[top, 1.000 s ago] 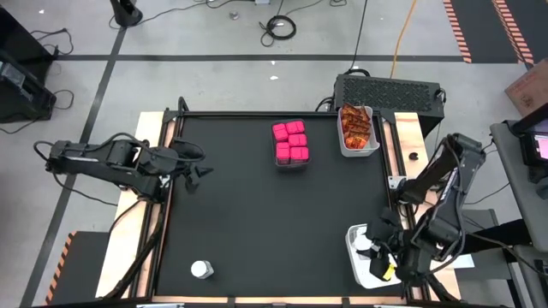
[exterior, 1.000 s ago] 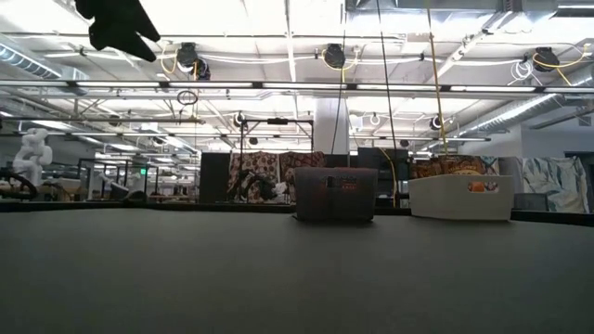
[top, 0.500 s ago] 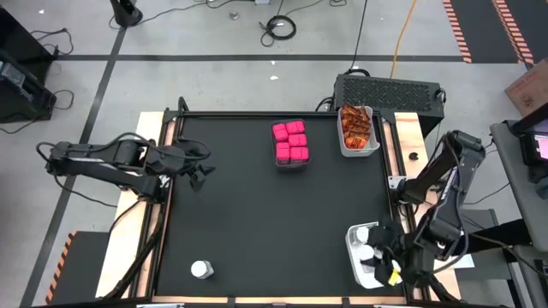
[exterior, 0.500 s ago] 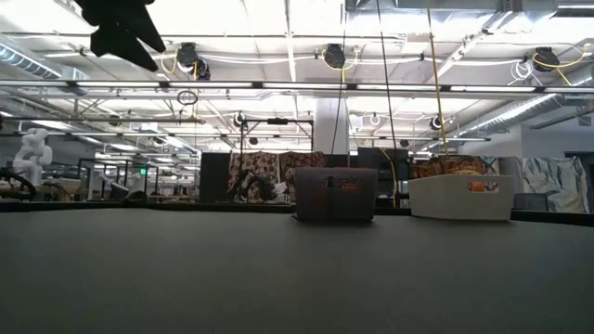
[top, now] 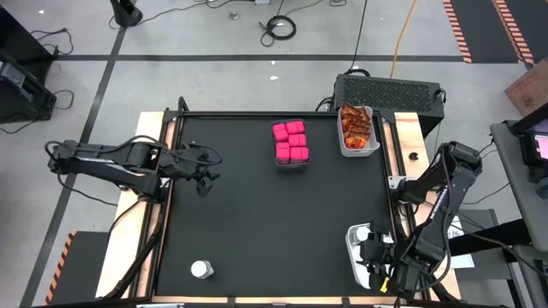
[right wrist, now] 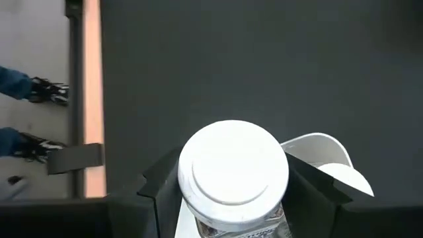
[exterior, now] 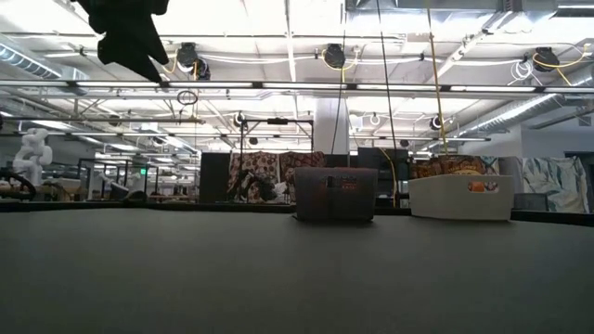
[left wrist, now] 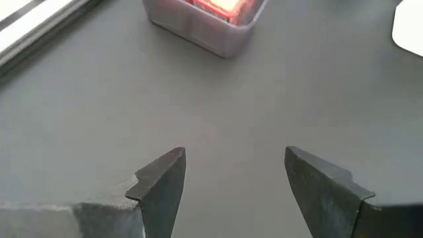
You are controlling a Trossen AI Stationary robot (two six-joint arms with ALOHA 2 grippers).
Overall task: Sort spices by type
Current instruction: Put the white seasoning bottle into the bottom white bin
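Jar (right wrist: 232,173) stands upright in right pincer (right wrist: 234,192).

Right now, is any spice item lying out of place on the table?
Yes. One jar with a white lid stands alone near the table's front left corner, apart from every bin. The pink packs and orange sachets sit in their bins.
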